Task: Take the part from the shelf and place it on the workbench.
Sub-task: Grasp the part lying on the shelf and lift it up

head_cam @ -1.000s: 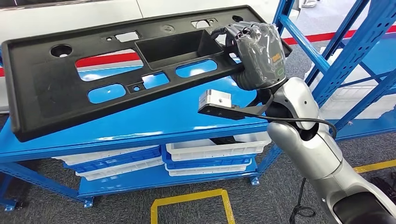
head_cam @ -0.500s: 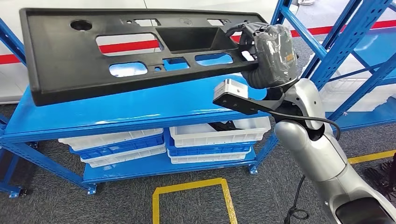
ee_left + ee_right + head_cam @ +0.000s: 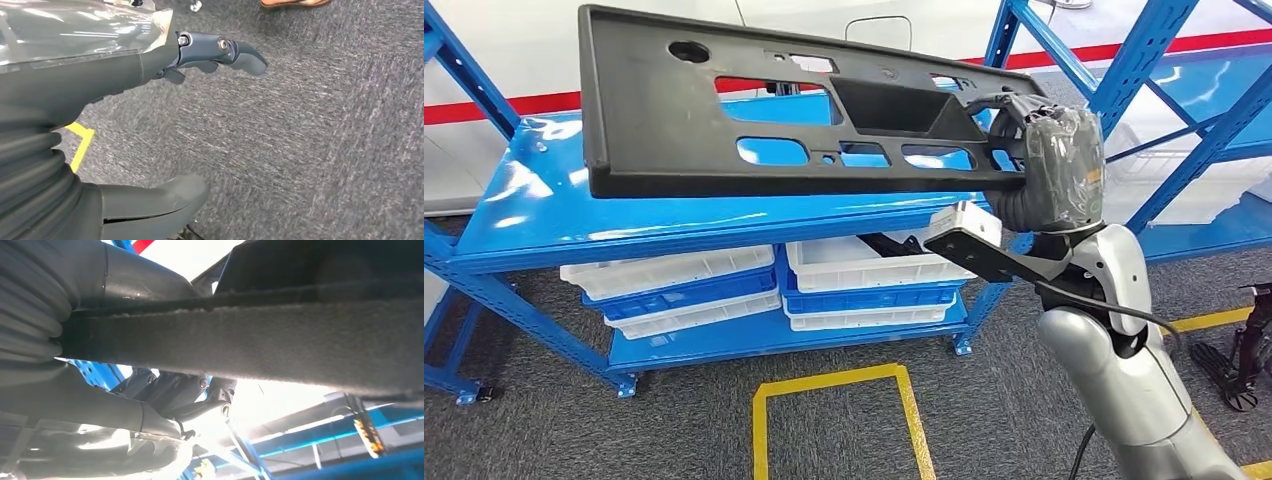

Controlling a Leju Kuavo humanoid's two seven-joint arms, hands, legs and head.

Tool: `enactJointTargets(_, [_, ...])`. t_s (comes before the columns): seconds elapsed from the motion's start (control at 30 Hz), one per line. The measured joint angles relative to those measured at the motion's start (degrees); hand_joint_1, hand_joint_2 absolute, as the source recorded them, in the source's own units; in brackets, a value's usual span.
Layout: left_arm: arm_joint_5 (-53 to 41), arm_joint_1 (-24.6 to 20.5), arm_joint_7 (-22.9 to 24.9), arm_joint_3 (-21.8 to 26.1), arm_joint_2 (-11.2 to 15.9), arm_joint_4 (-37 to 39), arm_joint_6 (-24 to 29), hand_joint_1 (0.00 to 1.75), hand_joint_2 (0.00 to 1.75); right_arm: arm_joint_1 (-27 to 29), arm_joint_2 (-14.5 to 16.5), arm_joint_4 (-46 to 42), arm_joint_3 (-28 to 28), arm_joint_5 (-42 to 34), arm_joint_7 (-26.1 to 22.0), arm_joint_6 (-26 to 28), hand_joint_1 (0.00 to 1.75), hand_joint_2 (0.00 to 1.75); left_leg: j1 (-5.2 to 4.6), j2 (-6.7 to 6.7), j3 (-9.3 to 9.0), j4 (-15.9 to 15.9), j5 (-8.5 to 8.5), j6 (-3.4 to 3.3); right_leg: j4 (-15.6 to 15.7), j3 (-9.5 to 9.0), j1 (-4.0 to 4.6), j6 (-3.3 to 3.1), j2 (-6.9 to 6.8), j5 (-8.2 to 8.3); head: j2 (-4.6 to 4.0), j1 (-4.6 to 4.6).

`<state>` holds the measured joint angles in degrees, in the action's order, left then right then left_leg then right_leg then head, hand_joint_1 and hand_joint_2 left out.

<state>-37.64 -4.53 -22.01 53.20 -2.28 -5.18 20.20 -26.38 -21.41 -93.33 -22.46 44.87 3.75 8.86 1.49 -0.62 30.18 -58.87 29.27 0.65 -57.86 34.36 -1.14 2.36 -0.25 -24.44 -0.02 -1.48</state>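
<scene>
Head view: right hand [image 3: 1046, 165], centre-right of frame, grips the right end of the long black part [image 3: 754, 110], which hangs level across the upper frame above the blue shelf [image 3: 544, 215]; carry step under way, and next the part likely needs bringing over the workbench and lowering flat. Left wrist view: left hand [image 3: 150, 75] hangs over grey carpet, fingers apart, holding nothing; right wrist view: the part's edge [image 3: 280, 340] crosses mid-frame, fingers [image 3: 170, 390] curled beneath. Against half a second back, the part sits further right in frame with its long edge more level, though the whole scene has shifted too.
</scene>
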Motion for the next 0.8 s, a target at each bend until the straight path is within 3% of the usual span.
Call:
enactJointTargets(0.07, [0.0,0.0,0.0,0.2,-0.2,-0.1,0.0,0.0,1.75,0.5,-0.1,-0.5,0.4,0.1,0.0,0.0,1.75,1.75,-0.45,-0.16,0.54,0.2,-0.52,-1.14,0.2,0.38,-0.02,1.04,0.03,0.73,0.0,-0.09])
enactJointTargets(0.13, [0.0,-0.1,0.0,0.4,-0.4,-0.2,0.0,0.0,1.75,1.0,-0.2,-0.9,0.7,0.1,0.0,0.0,1.75,1.75,-0.6,0.12,1.52,0.5,-1.56,-2.56,-0.8,1.47,-0.17,1.44,0.1,-0.12,0.0,-0.12])
enactJointTargets(0.2, [0.0,-0.2,0.0,0.7,-0.5,-0.3,0.0,0.0,1.75,1.4,-0.4,-1.0,1.0,0.1,0.0,0.0,1.75,1.75,-0.68,0.42,2.95,0.7,-2.92,-3.65,-6.0,3.78,-0.18,0.75,0.16,-4.34,0.0,-0.16])
enactJointTargets(0.27, [0.0,-0.2,0.0,0.8,-0.5,-0.4,0.0,0.0,1.75,1.7,-0.4,-1.1,1.2,0.1,0.0,0.0,1.75,1.75,-0.95,0.52,4.66,0.7,-4.2,-3.99,-13.7,5.99,-0.08,0.3,0.17,-8.75,0.0,-0.18])
enactJointTargets(0.3, [0.1,-0.2,0.0,0.8,-0.6,-0.4,0.0,0.0,1.75,2.0,-0.4,-1.1,1.2,0.2,0.0,0.0,1.75,1.75,-1.1,0.57,5.53,0.6,-4.85,-4.05,-16.3,6.14,-0.04,0.5,0.17,-9.58,0.0,-0.19])
enactJointTargets(0.33, [0.3,-0.2,0.0,0.9,-0.6,-0.4,0.1,0.0,1.75,2.3,-0.4,-1.2,1.3,0.3,0.0,0.0,1.75,1.75,-1.22,0.6,6.33,0.6,-5.48,-4.04,-16.9,5.24,0.01,0.87,0.17,-9.32,0.0,-0.17])
enactJointTargets(0.4, [0.9,-0.2,0.1,1.2,-0.9,-0.6,0.7,0.0,1.75,3.3,-0.3,-1.8,1.6,1.2,0.0,-0.1,1.75,1.75,-1.35,0.58,7.68,0.6,-6.71,-3.88,-12.1,0.41,0.22,1.51,0.16,-7.27,-0.01,-0.17])
enactJointTargets(0.47, [1.7,-0.2,0.0,1.9,-1.4,-1.0,1.4,0.0,1.75,4.5,0.0,-3.0,1.9,2.3,0.0,-0.2,1.75,1.75,-1.47,0.5,8.53,0.5,-7.79,-3.43,-3.5,-6.04,0.68,1.09,0.14,-6.88,0.0,-0.11])
enactJointTargets(0.5, [2.1,-0.2,-0.2,2.2,-1.6,-1.1,1.7,0.0,1.75,5.2,0.3,-3.7,2.1,2.9,0.1,-0.2,1.75,1.75,-1.54,0.47,8.7,0.6,-8.36,-3.12,-0.4,-8.03,0.94,0.69,0.14,-7.18,0.0,-0.07])
enactJointTargets(0.53, [2.4,-0.2,-0.3,2.5,-1.8,-1.3,1.8,0.0,1.75,5.7,0.6,-4.3,2.2,3.3,0.1,-0.2,1.75,1.75,-1.58,0.48,8.8,0.7,-8.92,-2.79,1.3,-8.92,1.17,0.3,0.18,-7.51,0.01,-0.02])
enactJointTargets(0.6, [3.0,-0.2,-0.7,3.1,-2.2,-1.6,2.1,0.0,1.75,6.9,1.4,-5.0,2.3,4.1,0.1,-0.4,1.75,1.75,-1.53,0.44,8.98,1.0,-9.74,-2.14,1.8,-8.25,0.91,-0.37,0.24,-6.8,0.0,0.05])
enactJointTargets(0.63, [3.4,-0.2,-0.9,3.4,-2.4,-1.8,2.2,0.0,1.75,7.4,2.1,-5.2,2.2,4.5,0.1,-0.6,1.75,1.75,-1.43,0.43,9.33,0.5,-9.0,-1.8,1.7,-7.8,0.64,-0.82,0.23,-6.25,0.0,0.09])
enactJointTargets(0.67, [3.7,-0.2,-1.1,3.7,-2.6,-2.0,2.4,0.0,1.75,7.9,2.8,-5.5,2.2,4.9,0.2,-0.8,1.75,1.75,-1.33,0.41,9.88,-0.8,-7.17,-1.46,1.8,-7.28,0.33,-1.32,0.17,-5.58,-0.01,0.13])
enactJointTargets(0.77, [4.1,-0.2,-1.5,4.6,-3.1,-2.8,3.0,0.0,1.75,8.3,5.1,-6.3,1.9,6.2,0.2,-1.8,1.75,1.75,-0.99,0.43,12.48,-10.9,1.29,-0.5,1.8,-5.4,0.25,-2.19,0.09,-3.61,-0.01,0.25])
enactJointTargets(0.8, [4.2,-0.2,-1.6,4.7,-3.2,-3.0,3.1,0.0,1.75,8.4,5.7,-6.4,1.8,6.5,0.2,-2.1,1.75,1.75,-0.89,0.42,12.88,-14.1,2.43,-0.25,1.7,-4.69,0.27,-2.16,0.08,-2.96,-0.01,0.27])
